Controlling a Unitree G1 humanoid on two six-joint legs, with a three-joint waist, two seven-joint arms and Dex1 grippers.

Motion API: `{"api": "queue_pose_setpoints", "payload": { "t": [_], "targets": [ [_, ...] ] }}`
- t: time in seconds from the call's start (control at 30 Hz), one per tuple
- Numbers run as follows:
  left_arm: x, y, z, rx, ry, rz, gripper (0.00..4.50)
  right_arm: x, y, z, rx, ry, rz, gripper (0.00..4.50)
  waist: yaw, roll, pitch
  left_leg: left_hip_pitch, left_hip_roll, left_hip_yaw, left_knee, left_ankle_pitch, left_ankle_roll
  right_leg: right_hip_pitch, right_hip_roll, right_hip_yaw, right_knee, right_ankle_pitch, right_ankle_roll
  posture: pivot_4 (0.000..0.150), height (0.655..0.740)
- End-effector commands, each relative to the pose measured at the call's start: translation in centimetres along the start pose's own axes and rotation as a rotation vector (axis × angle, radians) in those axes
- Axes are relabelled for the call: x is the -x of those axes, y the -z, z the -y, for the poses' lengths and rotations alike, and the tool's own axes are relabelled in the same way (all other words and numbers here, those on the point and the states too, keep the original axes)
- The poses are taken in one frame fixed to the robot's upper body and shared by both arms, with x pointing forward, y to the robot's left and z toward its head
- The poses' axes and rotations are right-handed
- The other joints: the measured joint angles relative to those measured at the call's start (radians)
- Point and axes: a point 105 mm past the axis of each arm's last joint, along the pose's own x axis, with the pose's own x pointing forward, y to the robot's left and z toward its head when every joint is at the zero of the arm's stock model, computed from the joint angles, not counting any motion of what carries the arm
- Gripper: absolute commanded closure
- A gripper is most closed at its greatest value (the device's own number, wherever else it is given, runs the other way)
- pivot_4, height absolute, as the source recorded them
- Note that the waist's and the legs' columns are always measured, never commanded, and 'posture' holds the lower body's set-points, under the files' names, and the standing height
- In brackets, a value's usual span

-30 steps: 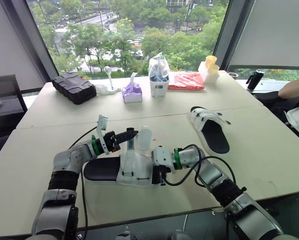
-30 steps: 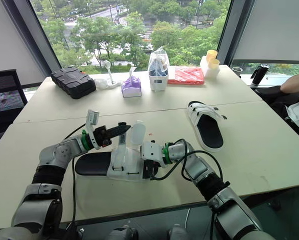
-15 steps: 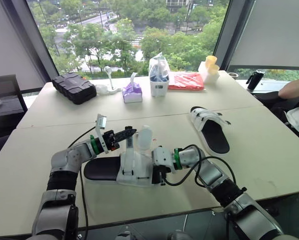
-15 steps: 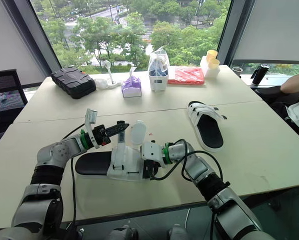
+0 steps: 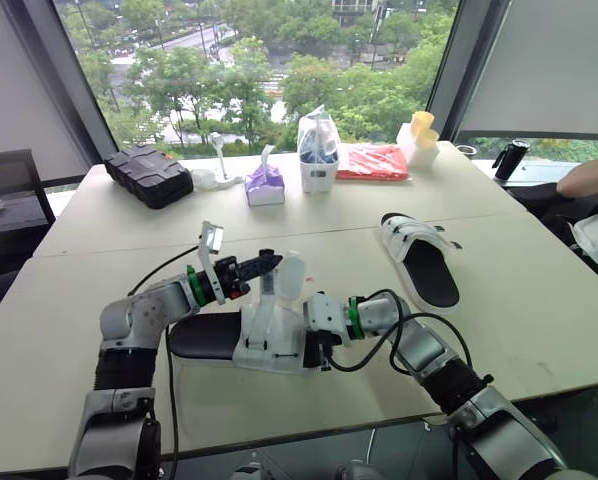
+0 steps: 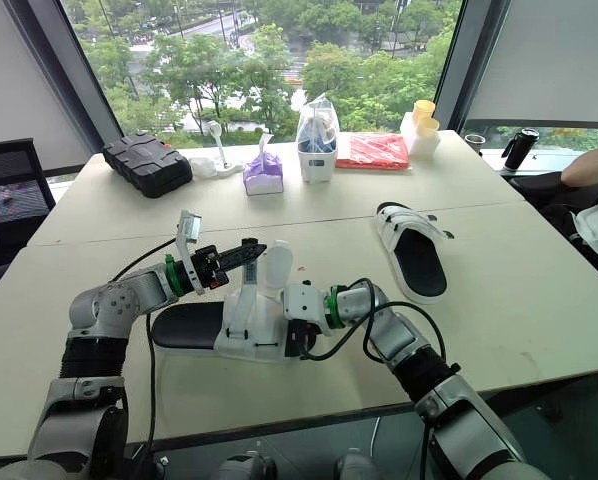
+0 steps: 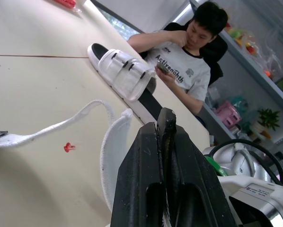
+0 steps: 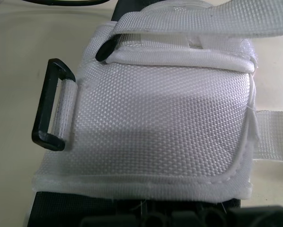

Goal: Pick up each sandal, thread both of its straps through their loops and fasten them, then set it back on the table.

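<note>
The near sandal (image 5: 251, 338) lies flat on the table (image 5: 89, 235), close to its front edge, black heel end pointing left and white upper to the right. Two white straps (image 5: 291, 276) stand up loose from the upper, unfastened.

The left gripper (image 5: 269, 263) hovers just above the near sandal's far side, beside the raised straps. Its fingers (image 7: 164, 142) are pressed together, and whether anything thin is caught between them cannot be told. The right gripper (image 5: 312, 350) is against the near sandal's right end, hard up to the white upper. Whether it grips or merely rests there cannot be told. In the right wrist view a black loop (image 8: 51, 108) sits at one edge of the woven upper, with nothing threaded through it.

The second sandal (image 5: 422, 262) lies to the right of the near sandal and farther back, well apart, with bare tabletop between them. Left of the near sandal the table is open out to its left edge. Beyond the near sandal a bare stretch runs to a row along the far edge: a black case (image 5: 147, 175), a purple tissue pack (image 5: 265, 186), a clear bag (image 5: 318, 152), a red packet (image 5: 373, 162) and yellow cups (image 5: 420, 136). A person (image 7: 181, 59) sits past the second sandal, at the table's right end.
</note>
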Motion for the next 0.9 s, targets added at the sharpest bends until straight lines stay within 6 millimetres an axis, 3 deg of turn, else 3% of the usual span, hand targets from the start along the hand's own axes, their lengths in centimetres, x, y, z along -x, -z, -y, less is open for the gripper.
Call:
{"api": "queue_pose_setpoints", "payload": {
  "t": [0.03, 0.4, 0.9],
  "targets": [
    [-0.1, -2.1, 1.3, -0.046, 0.023, 0.062, 4.45, 0.4, 4.5, -2.3, -0.109, -0.055, -0.175, 4.50, 0.000, 0.000, 0.000, 0.000, 0.000, 0.000, 0.000, 0.000, 0.000, 0.000, 0.000, 0.000, 0.000, 0.000, 0.000, 0.150, 0.7400],
    [0.9, -1.7, 0.4, -0.038, -0.013, 0.023, 4.45, 0.3, 4.4, -2.3, -0.107, -0.058, -0.174, 4.50, 0.000, 0.000, 0.000, 0.000, 0.000, 0.000, 0.000, 0.000, 0.000, 0.000, 0.000, 0.000, 0.000, 0.000, 0.000, 0.150, 0.7400],
    [2.0, 1.1, -3.2, -0.075, -0.061, -0.052, 4.45, 0.5, 4.5, -2.4, -0.107, -0.058, -0.180, 4.50, 0.000, 0.000, 0.000, 0.000, 0.000, 0.000, 0.000, 0.000, 0.000, 0.000, 0.000, 0.000, 0.000, 0.000, 0.000, 0.150, 0.7400]
  ]
}}
